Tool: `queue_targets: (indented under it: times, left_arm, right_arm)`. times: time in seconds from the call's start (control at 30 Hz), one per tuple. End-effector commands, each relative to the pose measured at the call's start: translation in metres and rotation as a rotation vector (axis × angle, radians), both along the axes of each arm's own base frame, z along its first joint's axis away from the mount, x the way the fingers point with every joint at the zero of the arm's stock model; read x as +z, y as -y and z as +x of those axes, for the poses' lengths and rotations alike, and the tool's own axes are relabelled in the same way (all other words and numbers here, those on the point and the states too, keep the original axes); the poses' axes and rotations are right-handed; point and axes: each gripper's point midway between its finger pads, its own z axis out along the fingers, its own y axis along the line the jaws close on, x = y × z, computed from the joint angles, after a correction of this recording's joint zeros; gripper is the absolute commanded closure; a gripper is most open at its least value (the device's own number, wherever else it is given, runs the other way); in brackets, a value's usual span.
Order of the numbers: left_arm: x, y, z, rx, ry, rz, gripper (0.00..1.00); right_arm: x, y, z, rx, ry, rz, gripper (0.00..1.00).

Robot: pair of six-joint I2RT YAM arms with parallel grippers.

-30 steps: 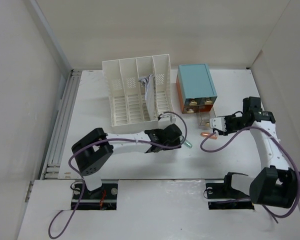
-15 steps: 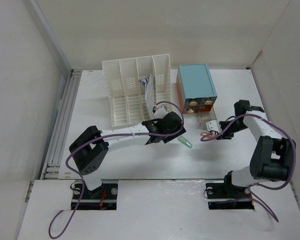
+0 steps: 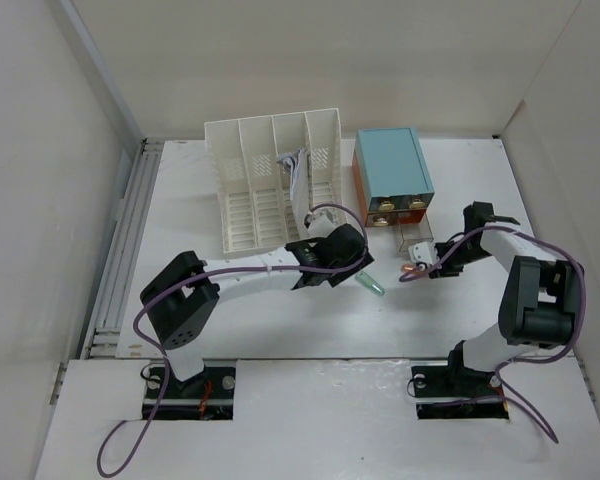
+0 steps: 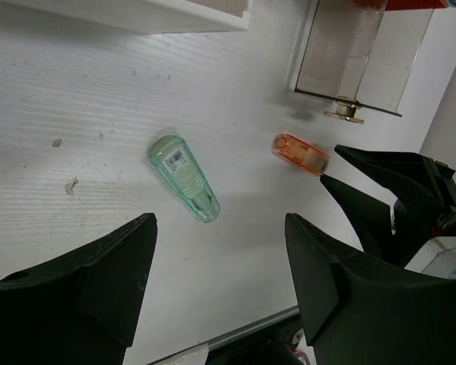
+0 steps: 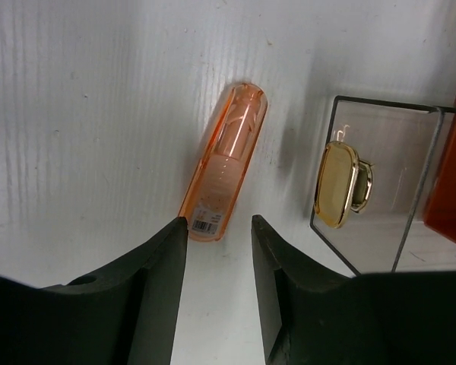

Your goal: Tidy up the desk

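Note:
On the white desk (image 3: 280,320) lie two small translucent cases. The teal case (image 4: 184,177) (image 3: 372,284) rests flat, ahead of my left gripper (image 4: 220,228), which is open with nothing between its fingers. The orange case (image 5: 224,163) (image 3: 412,268) lies to its right. My right gripper (image 5: 219,224) is open and low over the desk. Its fingertips (image 5: 181,226) stand either side of the orange case's labelled end without closing on it. The right gripper's black fingers (image 4: 380,182) show just beyond the orange case (image 4: 299,153) in the left wrist view.
A clear drawer (image 5: 380,190) with a gold knob (image 5: 338,182) stands pulled out from the teal-topped box (image 3: 391,172) with orange drawers, just beside the orange case. The white slotted file rack (image 3: 270,190) stands behind my left arm, with papers in one slot.
My right arm has folded down and in, its jaws now low at the orange case and slightly wider. My left gripper has drawn back from the teal case and opened a little more.

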Motion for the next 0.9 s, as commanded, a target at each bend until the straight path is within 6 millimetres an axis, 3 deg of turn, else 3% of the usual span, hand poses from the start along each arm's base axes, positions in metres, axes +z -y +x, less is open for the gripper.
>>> queue_targets:
  times: [0.0,0.33,0.43,0.5,0.53,0.6,0.8,0.87]
  left_arm:
    - [0.023,-0.002,0.002,0.027,0.039,-0.05,0.35]
    - [0.024,-0.01,-0.002,0.028,0.043,-0.057,0.33]
    - [0.027,-0.015,-0.003,0.034,0.052,-0.059,0.33]
    - [0.04,-0.016,-0.001,0.043,0.076,-0.085,0.33]
    - [0.035,-0.018,-0.003,0.043,0.07,-0.075,0.33]
    - [0.04,-0.02,-0.004,0.043,0.076,-0.086,0.33]
    - [0.03,-0.03,-0.007,0.037,0.084,-0.061,0.32]
    - [0.019,-0.037,-0.007,0.046,0.072,-0.039,0.32]
  right_arm:
    - [-0.004,-0.005,0.01,0.045,0.044,-0.007,0.55]
    - [-0.011,-0.007,0.015,-0.021,-0.02,-0.049,0.49]
    - [-0.016,-0.009,0.012,-0.02,-0.042,-0.072,0.49]
    - [-0.016,-0.011,0.011,-0.019,-0.046,-0.071,0.49]
    - [-0.016,-0.013,0.011,-0.009,-0.046,-0.081,0.49]
    - [-0.019,-0.013,0.009,-0.03,-0.068,-0.078,0.59]
    - [-0.02,-0.016,0.0,-0.039,-0.111,-0.07,0.89]
    - [-0.004,-0.027,-0.001,-0.033,-0.081,-0.009,0.92]
